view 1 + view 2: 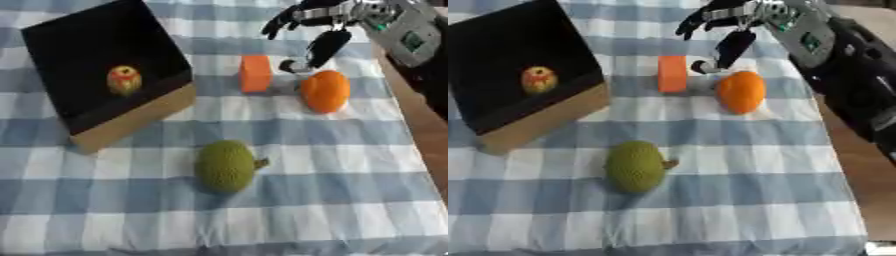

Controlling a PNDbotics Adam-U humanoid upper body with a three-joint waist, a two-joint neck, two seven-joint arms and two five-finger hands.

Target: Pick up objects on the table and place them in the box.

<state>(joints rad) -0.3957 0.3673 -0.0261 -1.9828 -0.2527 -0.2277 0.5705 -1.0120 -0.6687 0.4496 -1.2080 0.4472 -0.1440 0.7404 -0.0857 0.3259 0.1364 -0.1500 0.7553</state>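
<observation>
A black-lined cardboard box (pixel 131 122) sits at the upper left with a small red-and-yellow fruit (pixel 124 79) inside it. On the checked cloth lie an orange block (pixel 255 73), a round orange fruit (pixel 325 91) and a bumpy green fruit (pixel 227 166) with a short stem. My right hand (pixel 322 27) comes in from the upper right and hovers just above and behind the orange fruit, between it and the block. Its fingers are spread and its thumb points down, holding nothing. The left hand is out of sight.
The blue-and-white checked cloth (pixel 350 200) covers the table. A bare brown table edge (pixel 420 120) runs down the right side. My right forearm (pixel 842 65) fills the upper right corner.
</observation>
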